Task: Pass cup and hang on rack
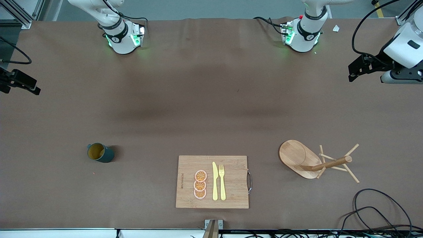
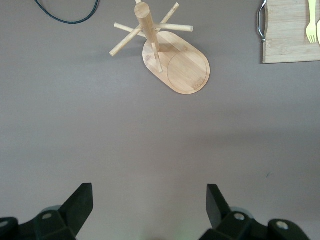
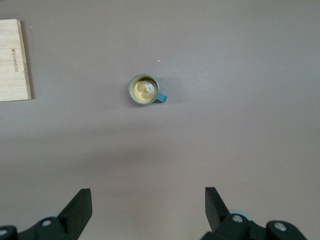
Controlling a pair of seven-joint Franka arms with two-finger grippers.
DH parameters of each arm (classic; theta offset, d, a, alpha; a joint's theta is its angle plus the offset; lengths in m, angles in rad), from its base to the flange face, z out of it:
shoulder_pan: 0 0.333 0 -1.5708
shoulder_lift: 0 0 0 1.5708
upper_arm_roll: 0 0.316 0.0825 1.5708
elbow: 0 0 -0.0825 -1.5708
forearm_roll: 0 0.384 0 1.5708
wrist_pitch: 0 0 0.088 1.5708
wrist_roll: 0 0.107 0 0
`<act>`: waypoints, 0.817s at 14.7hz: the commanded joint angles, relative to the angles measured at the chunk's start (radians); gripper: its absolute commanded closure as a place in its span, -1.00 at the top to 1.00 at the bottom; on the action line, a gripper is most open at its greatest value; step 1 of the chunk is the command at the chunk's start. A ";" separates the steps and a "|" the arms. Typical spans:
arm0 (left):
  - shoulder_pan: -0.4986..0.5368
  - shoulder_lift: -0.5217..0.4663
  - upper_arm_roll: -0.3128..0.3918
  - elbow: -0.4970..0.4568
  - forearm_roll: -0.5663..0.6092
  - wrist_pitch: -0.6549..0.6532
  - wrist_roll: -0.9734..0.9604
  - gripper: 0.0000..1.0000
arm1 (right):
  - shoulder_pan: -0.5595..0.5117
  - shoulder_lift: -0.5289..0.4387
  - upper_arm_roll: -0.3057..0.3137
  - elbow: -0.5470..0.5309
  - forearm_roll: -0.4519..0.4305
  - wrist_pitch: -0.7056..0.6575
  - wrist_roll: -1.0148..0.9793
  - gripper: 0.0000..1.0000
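Ribbed dark teal cup (image 1: 100, 153) upright, tan inside, nothing in it. Left gripper (image 2: 149, 209) and right gripper (image 3: 148, 208) fingers spread apart, holding nothing.

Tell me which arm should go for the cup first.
Right. The cup stands upright toward the right arm's end of the table, ahead of the open right gripper. The open left gripper is over bare table by the rack.

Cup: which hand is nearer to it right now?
Right. The right hand hangs open high over bare table at the cup's end; the left hand hangs open at the rack's end.
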State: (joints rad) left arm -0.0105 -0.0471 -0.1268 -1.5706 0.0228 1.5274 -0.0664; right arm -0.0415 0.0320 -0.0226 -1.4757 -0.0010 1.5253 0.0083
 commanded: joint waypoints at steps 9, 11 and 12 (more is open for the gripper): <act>0.018 0.001 -0.007 0.006 0.005 -0.021 0.019 1.00 | -0.009 -0.011 0.006 -0.005 0.006 -0.005 -0.013 1.00; 0.018 0.001 -0.007 0.003 0.005 -0.021 0.014 1.00 | -0.009 -0.011 0.006 -0.005 0.006 -0.005 -0.013 1.00; 0.017 0.001 -0.007 0.003 0.005 -0.021 0.014 1.00 | -0.009 -0.011 0.006 -0.005 0.006 -0.005 -0.013 1.00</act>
State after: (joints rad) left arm 0.0001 -0.0451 -0.1267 -1.5735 0.0228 1.5221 -0.0633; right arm -0.0415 0.0320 -0.0225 -1.4757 -0.0010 1.5253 0.0081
